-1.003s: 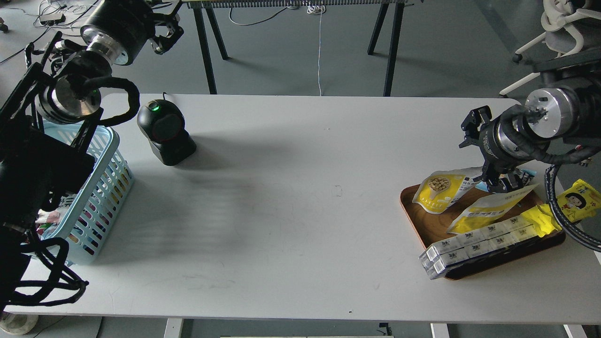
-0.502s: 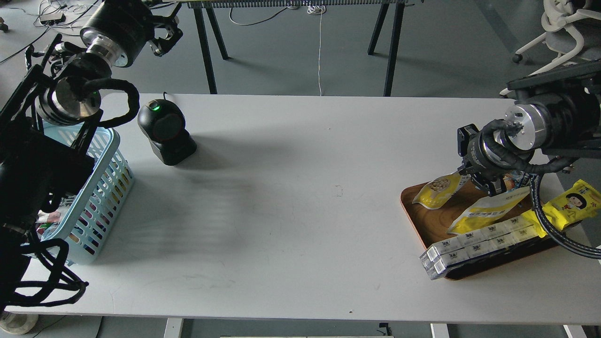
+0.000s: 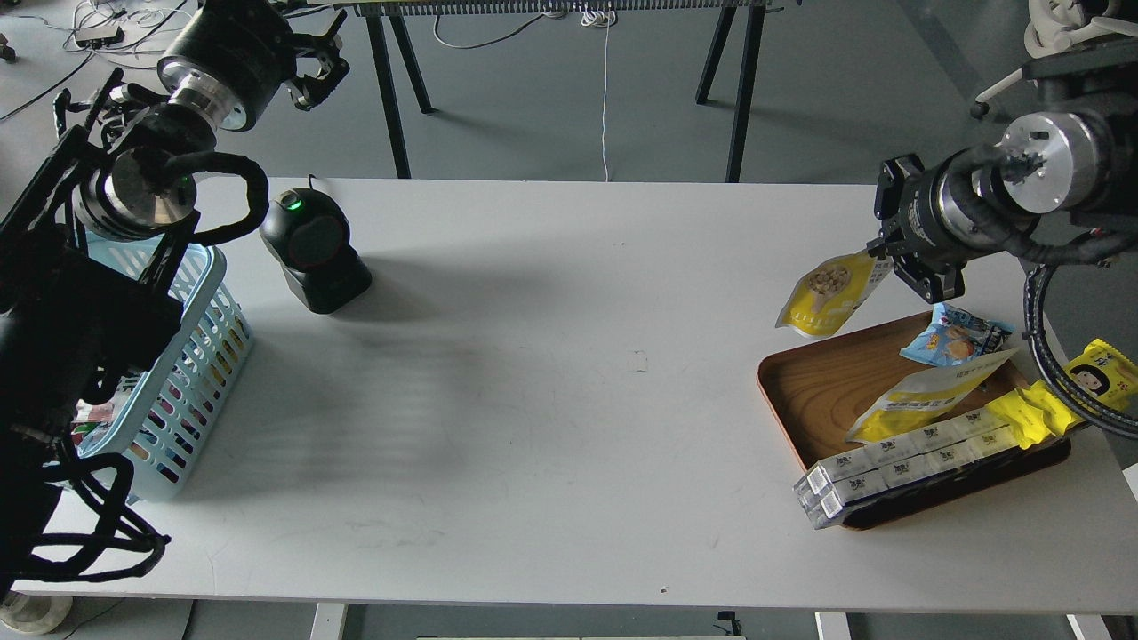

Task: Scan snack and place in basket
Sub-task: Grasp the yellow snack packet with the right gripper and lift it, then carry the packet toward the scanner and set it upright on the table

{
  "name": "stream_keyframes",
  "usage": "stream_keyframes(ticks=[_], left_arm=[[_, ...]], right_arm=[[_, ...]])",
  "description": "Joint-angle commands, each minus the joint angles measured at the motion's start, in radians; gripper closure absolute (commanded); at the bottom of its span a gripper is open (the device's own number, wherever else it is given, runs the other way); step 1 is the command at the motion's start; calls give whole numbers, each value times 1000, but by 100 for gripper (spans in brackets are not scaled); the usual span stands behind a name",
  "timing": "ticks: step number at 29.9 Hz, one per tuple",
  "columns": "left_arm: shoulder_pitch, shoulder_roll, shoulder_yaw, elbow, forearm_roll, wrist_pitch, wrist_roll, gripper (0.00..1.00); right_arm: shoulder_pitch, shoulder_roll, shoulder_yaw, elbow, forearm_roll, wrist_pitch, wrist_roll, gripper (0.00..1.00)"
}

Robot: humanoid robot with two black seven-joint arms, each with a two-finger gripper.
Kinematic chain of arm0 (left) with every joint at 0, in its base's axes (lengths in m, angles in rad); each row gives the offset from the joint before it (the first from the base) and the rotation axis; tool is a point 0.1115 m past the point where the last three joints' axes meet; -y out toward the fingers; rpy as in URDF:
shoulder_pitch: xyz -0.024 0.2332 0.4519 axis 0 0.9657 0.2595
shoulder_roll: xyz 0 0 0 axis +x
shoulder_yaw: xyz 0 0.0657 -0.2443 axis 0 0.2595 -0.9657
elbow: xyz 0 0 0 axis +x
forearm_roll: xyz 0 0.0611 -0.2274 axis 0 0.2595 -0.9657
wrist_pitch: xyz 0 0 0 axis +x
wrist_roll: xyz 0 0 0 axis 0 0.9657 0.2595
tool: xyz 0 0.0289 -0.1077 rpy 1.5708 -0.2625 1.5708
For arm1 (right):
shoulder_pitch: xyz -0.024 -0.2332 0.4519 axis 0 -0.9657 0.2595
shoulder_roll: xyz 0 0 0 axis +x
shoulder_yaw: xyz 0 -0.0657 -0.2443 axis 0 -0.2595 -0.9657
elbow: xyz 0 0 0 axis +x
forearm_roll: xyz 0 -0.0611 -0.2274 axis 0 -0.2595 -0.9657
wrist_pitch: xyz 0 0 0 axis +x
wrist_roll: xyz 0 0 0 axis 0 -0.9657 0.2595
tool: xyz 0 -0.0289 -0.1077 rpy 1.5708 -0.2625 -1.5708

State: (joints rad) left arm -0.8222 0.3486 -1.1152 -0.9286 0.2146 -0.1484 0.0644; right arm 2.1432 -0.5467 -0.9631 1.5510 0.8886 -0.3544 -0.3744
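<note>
White rectangular table point(image 3: 551, 373) fills the view. Light blue slotted plastic basket point(image 3: 191, 373) at far left edge, w/ black dome scanner point(image 3: 313, 249), green light on, just beside it. Brown wooden tray point(image 3: 831, 391) at right. Right gripper point(image 3: 889, 258) clamped on top of yellow-and-white snack pouch point(image 3: 827, 293), hanging clear above table, near tray's far-left corner. Left gripper point(image 3: 316, 62) raised beyond table; fingers apart or together, can't tell.

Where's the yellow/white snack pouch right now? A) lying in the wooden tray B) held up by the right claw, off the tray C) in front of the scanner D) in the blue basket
B: the right claw grips the snack pouch by its top edge, and it hangs clear of the wooden tray, above the table beside it.
</note>
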Motion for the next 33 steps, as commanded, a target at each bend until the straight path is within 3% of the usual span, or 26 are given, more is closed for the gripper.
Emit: stream_keyframes(ticks=[1,12,25,33], left_arm=[[0,0,0,-1,0,3,0,0],[-2,9,-2,-1,0,4,0,0],[6,47,0,1,0,7,0,0],[14,70,-9,-10,-1,6,2,0]], right_arm=[[29,10,35,-2,67,-26,5,100],[-17,126,182,-83,82,-113,29,100],[-367,390,536,-357,40,-134,29,100],[-444,547,583,-480,4,-134,19,100]])
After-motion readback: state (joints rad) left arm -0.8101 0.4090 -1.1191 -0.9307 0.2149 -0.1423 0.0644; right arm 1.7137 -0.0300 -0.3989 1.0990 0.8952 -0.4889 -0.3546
